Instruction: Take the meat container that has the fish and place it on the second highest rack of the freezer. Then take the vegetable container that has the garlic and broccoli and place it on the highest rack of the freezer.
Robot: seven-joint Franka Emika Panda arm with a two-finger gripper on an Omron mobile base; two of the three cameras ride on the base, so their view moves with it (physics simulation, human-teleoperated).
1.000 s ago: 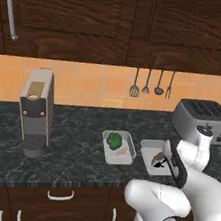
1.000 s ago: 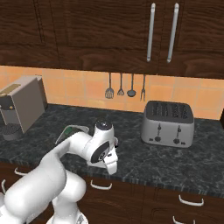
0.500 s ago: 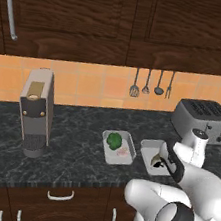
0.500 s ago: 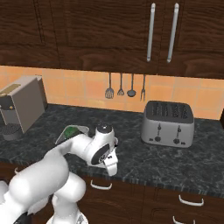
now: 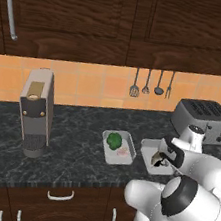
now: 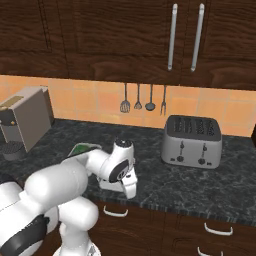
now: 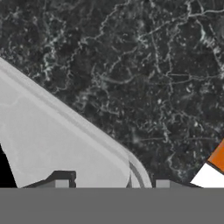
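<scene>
Both trays are on the table [image 5: 72, 142]: vegetable container [image 5: 119, 147] left, meat container [image 5: 149, 150] beside it. The tool [image 5: 158, 158] straddles the meat container's rim, jaws apart; a grip I cannot tell. Nothing is in the freezer yet.

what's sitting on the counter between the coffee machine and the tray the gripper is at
The tray with the broccoli and garlic, seen in the left base view; otherwise bare counter.
</scene>
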